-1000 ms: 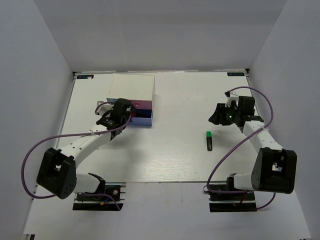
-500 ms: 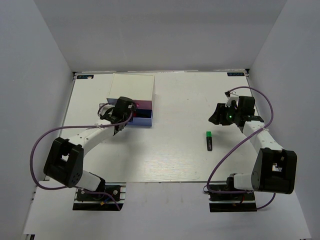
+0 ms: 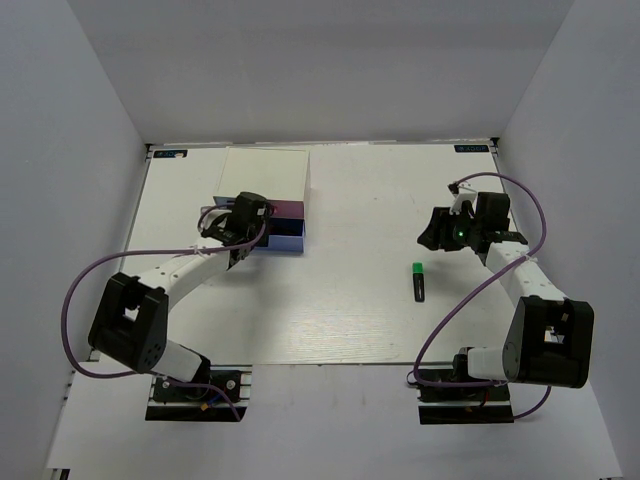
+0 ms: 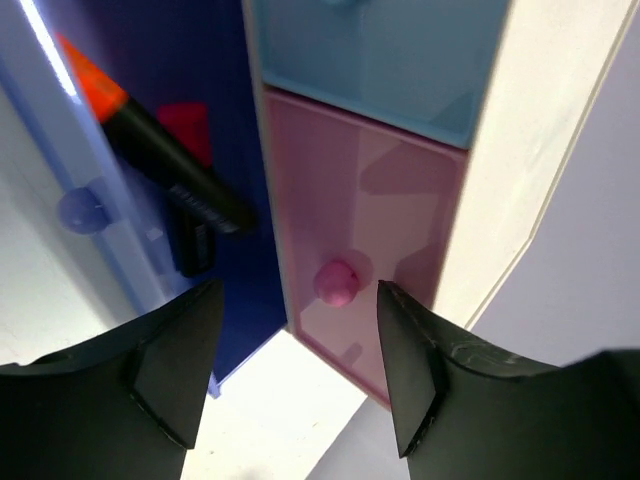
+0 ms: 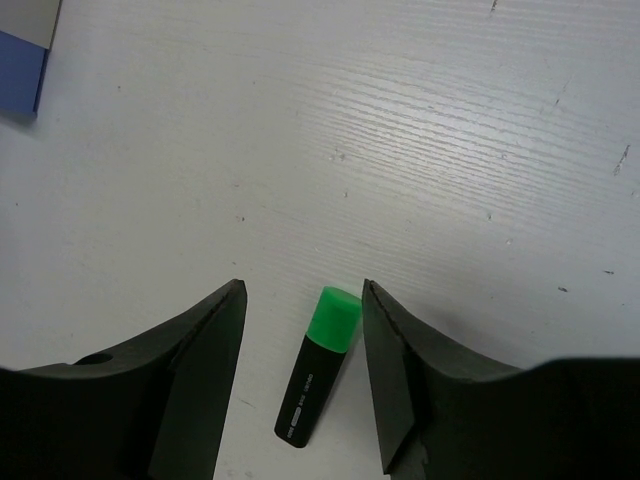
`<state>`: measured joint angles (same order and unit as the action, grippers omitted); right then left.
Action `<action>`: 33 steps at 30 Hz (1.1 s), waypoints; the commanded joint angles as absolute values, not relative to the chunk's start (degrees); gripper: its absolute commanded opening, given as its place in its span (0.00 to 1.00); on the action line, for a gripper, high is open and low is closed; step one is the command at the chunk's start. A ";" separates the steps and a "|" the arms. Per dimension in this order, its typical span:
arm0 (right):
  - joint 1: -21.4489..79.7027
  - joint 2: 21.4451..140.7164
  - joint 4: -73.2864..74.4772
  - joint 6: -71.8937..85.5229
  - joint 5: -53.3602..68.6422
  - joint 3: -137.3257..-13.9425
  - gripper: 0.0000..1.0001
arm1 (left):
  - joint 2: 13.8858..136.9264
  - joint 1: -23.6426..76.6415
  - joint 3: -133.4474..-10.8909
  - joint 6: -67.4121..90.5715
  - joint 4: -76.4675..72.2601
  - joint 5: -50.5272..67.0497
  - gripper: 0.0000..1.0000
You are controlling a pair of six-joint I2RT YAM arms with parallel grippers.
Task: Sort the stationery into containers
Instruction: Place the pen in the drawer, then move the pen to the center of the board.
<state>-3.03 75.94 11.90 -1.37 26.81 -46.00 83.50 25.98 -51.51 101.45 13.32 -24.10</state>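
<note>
The cream-topped drawer box [image 3: 265,180] stands at the back left. My left gripper [image 3: 232,228] is open and empty right at its front. In the left wrist view its jaws [image 4: 300,290] stand wide either side of the pink drawer's knob [image 4: 337,282], a little short of it. The dark blue drawer [image 4: 215,110] is pulled out, with an orange-ended highlighter [image 4: 150,130] and a second black one with a pink end [image 4: 185,125] inside. The light-blue drawer [image 4: 375,60] is shut. A green-ended highlighter [image 3: 418,280] lies on the table. My right gripper [image 3: 440,228] is open above and behind it [image 5: 320,365].
The dark blue drawer's front and knob [image 4: 82,210] jut out beside my left fingers. White walls close in the table [image 3: 350,320] on three sides. A blue corner of the box [image 5: 20,70] shows at the right wrist view's left edge.
My left arm swung and its gripper moved slightly down, closer to the drawer fronts. The right arm and the green highlighter have not moved.
</note>
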 commanded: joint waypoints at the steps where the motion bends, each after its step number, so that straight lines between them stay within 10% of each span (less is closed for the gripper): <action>1: -2.90 75.76 12.57 -3.16 28.30 -47.02 0.57 | 79.46 25.66 -50.01 102.30 13.10 -23.82 0.73; 28: 8.69 86.56 25.15 -11.52 10.74 -46.49 0.67 | 44.13 26.81 -37.18 61.52 32.16 -12.83 0.88; 33: 10.55 88.68 23.73 -10.37 4.67 -45.88 0.51 | 41.66 26.81 -35.24 61.52 34.63 -13.36 0.88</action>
